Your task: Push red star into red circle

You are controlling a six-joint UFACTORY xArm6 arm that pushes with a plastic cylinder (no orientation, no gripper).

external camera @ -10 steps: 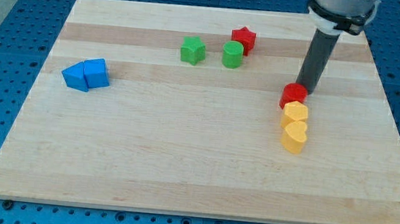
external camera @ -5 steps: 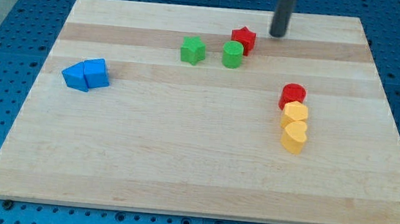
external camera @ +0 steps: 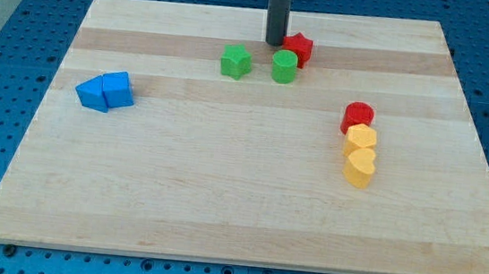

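The red star point(external camera: 299, 48) lies near the view's top, right of centre. The red circle point(external camera: 357, 117) lies lower and to the right, touching the top of a column of two yellow blocks. My tip point(external camera: 275, 43) stands at the star's left side, just above the green cylinder point(external camera: 284, 67), touching or almost touching the star.
A green block point(external camera: 235, 61) lies left of the green cylinder. Two yellow blocks point(external camera: 360, 153) stand in a column below the red circle. Two blue blocks point(external camera: 105, 90) sit together at the view's left. The wooden board point(external camera: 238, 199) rests on a blue perforated table.
My tip moved from beside the red circle up to the view's top, then left across the red star to its left side. No block has visibly moved.
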